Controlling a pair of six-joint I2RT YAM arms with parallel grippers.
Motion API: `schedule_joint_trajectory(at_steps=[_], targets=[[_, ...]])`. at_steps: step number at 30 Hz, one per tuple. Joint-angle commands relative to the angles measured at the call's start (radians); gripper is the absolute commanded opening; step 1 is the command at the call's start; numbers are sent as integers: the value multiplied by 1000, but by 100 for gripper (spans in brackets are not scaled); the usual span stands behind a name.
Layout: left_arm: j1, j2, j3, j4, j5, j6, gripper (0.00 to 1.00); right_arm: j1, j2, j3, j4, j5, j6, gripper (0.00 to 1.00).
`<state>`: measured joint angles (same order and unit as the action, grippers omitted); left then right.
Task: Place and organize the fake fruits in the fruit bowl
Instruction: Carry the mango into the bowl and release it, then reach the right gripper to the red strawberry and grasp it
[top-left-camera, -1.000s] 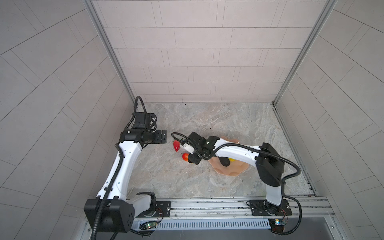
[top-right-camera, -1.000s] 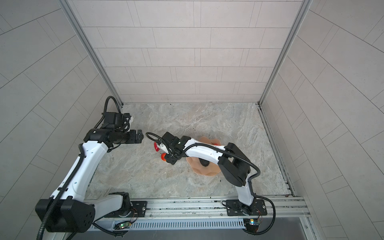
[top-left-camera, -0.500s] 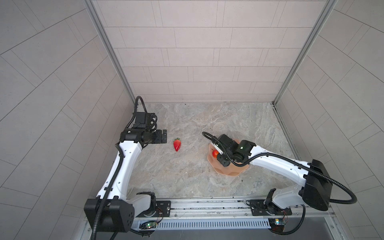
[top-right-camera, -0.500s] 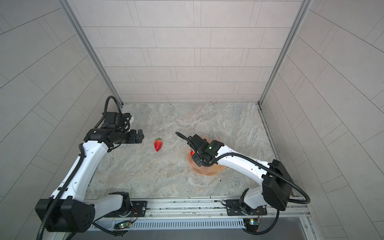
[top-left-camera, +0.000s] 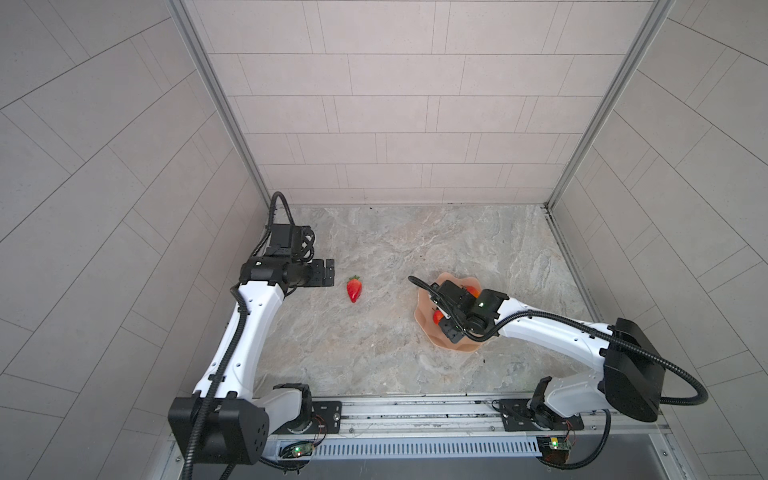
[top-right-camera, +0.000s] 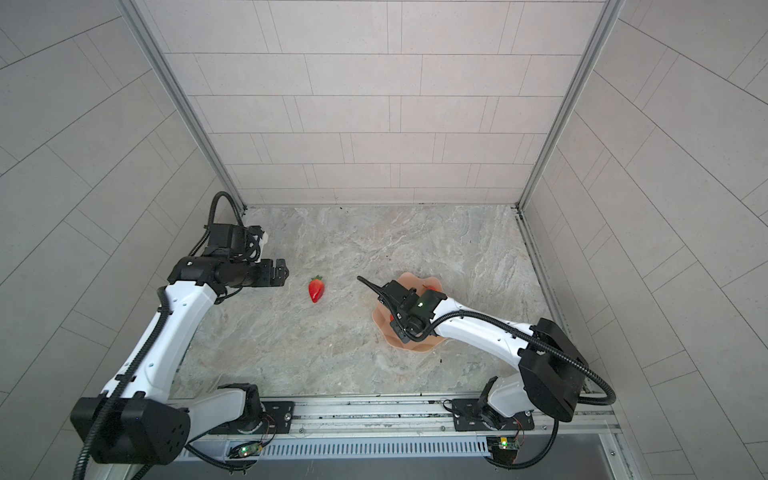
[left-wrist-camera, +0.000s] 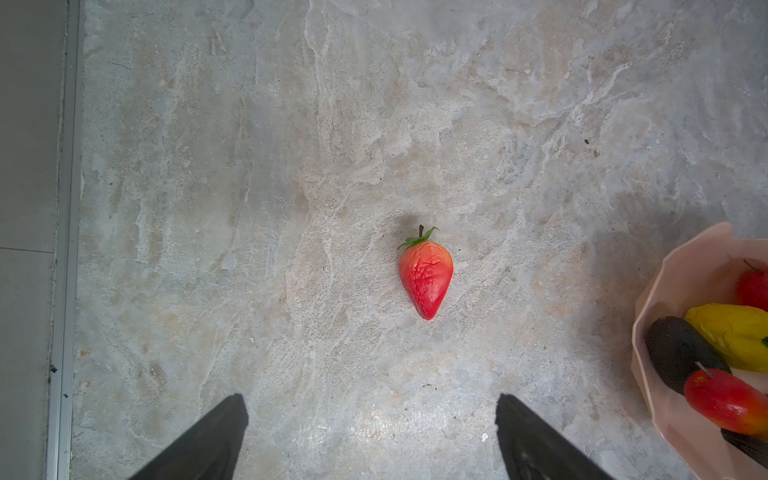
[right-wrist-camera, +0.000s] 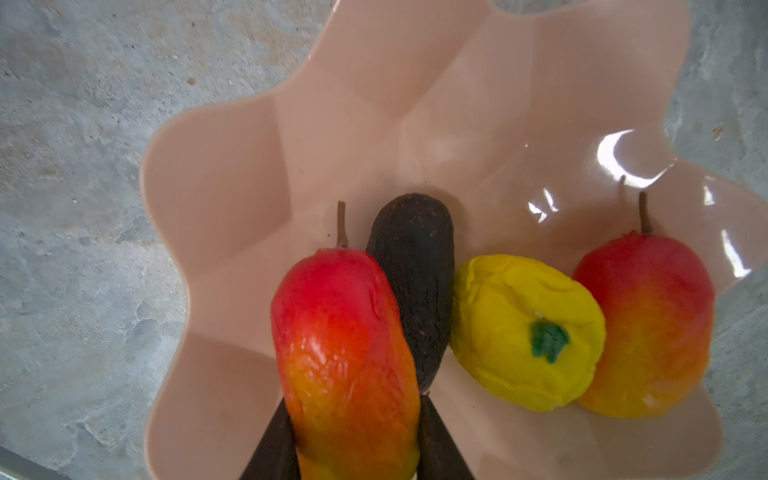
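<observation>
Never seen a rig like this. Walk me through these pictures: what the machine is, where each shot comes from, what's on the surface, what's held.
This is a robot with two white arms mounted on a rail at the edge of a stone-look table, each ending in a two-fingered pincer. Both top views come from two separate cameras overhead, looking down. The other two come from cameras on the arms' wrists, looking along the fingers. The left pincer is open and empty, with a red strawberry lying on the table ahead of it. The right pincer hangs over the pink fruit bowl and grips a red-orange mango between its fingers. Lying in the bowl are a dark avocado, a yellow citrus and a second mango.
</observation>
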<state>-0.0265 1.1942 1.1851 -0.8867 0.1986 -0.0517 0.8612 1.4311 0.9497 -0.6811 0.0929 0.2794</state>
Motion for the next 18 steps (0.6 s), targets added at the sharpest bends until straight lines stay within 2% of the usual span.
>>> schedule_joint_trajectory(at_steps=[1, 7, 9, 14, 18], targets=[[-1, -2, 11, 2, 5, 4, 100, 19, 34, 11, 15, 9, 18, 35], [-1, -1, 11, 3, 4, 4, 100, 30, 43, 46, -12, 20, 7, 52], [-1, -2, 11, 3, 4, 3, 100, 30, 28, 76, -40, 36, -5, 62], [-1, -4, 11, 2, 4, 3, 100, 30, 4, 188, -77, 59, -66, 81], [-1, -5, 11, 3, 3, 3, 100, 30, 90, 303, 13, -11, -126, 89]])
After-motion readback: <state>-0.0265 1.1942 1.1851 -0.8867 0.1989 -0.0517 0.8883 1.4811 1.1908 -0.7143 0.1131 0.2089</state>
